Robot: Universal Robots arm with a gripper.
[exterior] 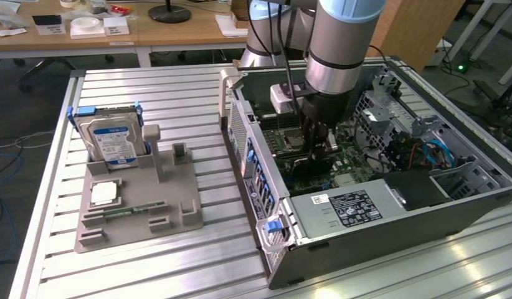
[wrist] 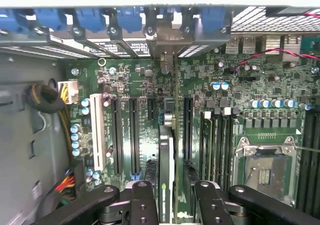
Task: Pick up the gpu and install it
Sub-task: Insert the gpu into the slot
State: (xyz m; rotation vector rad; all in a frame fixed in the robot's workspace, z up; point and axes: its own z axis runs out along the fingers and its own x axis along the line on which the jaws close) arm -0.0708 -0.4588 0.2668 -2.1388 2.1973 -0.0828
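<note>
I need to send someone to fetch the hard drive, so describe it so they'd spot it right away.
Start at the open computer case on the slatted metal table. Toward the exterior view's left lies a grey holder tray. The hard drive stands upright at the tray's far end: silver with a blue-white label and blue side rails, taller than the other parts on the tray.

A robotics lab or workshop. A slotted aluminium table [exterior: 156, 93] carries an opened computer case [exterior: 380, 212] and a parts fixture [exterior: 139, 205], with cluttered wooden desks [exterior: 114, 34] behind
</note>
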